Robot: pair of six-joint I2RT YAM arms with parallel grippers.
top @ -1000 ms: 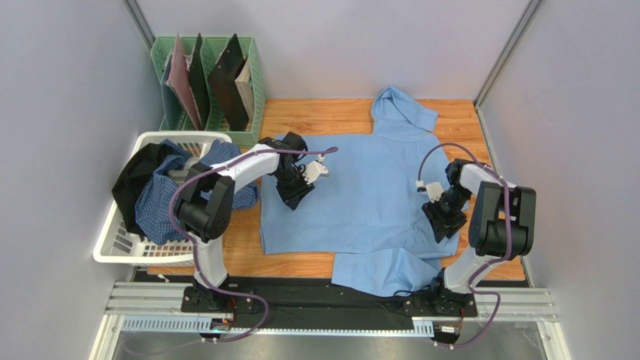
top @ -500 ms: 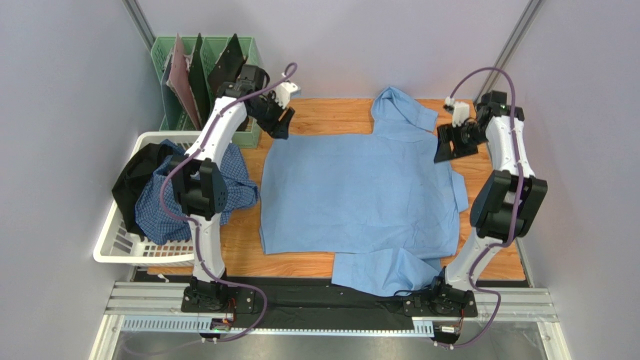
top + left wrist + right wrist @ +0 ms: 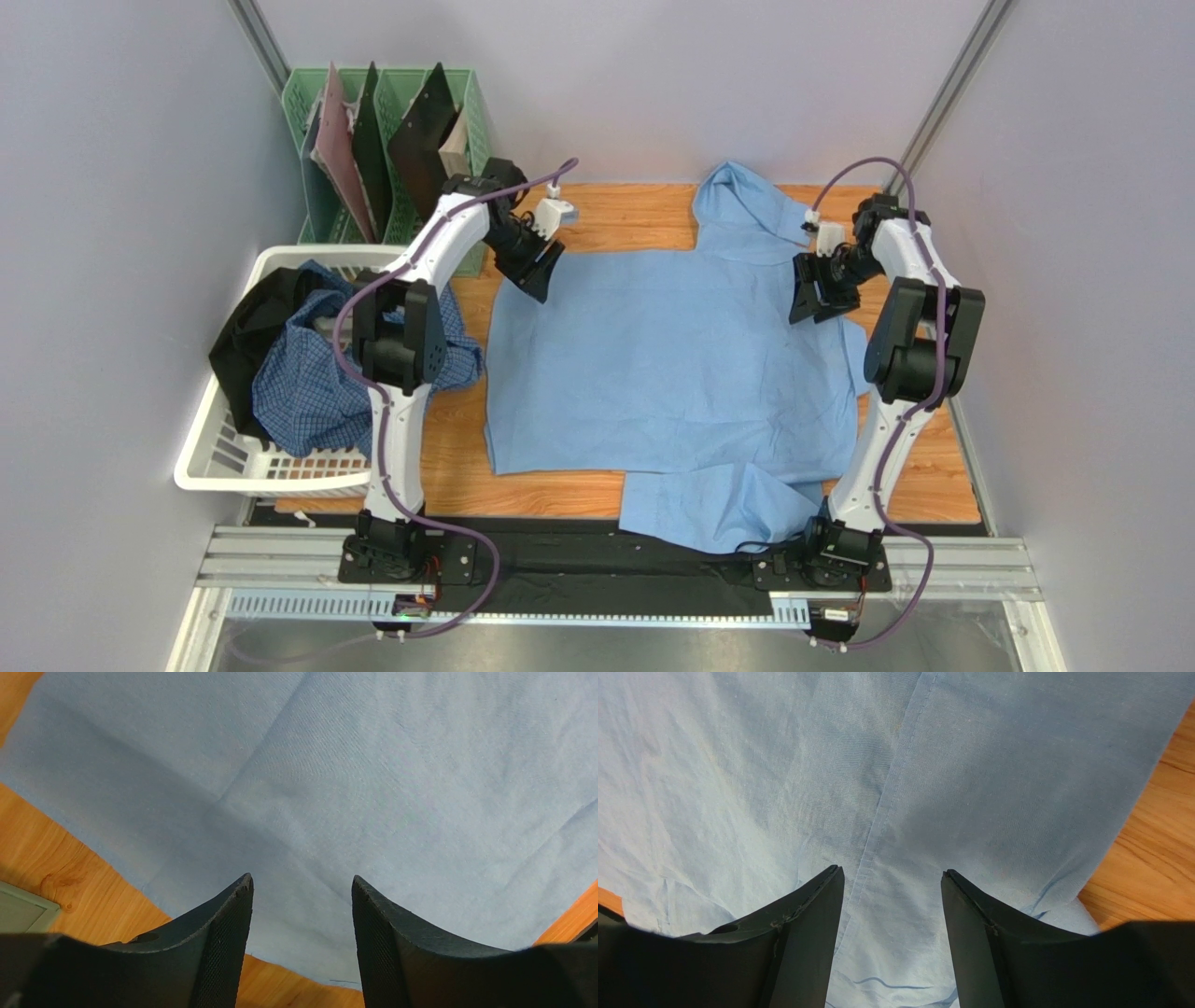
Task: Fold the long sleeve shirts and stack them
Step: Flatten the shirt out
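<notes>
A white plastic basket with latticed walls is located at the left edge of the wooden table. It holds a crumpled blue-and-white checked shirt, over which a black garment is draped at the basket's left side. Behind the basket, a green slotted rack holds several thin, flat boards in dark and brownish tones, standing on edge in its compartments. The left gripper is positioned over the far left corner of the plain light blue shirt. Its two dark, finely textured fingers are spread apart, with nothing held between them. The light blue shirt is laid out nearly flat across the middle of the table as a broad rectangle of soft woven cloth. One of its sleeves is bunched at the far edge, and a folded part overhangs the near edge between the arm bases. A faint crease is seen in the left wrist view. The right gripper is positioned over the shirt's far right part, just below the far sleeve. Its fingers are likewise parted and empty, and a stitched seam runs between them in the right wrist view. Whether either gripper touches the cloth cannot be determined from these views.
</notes>
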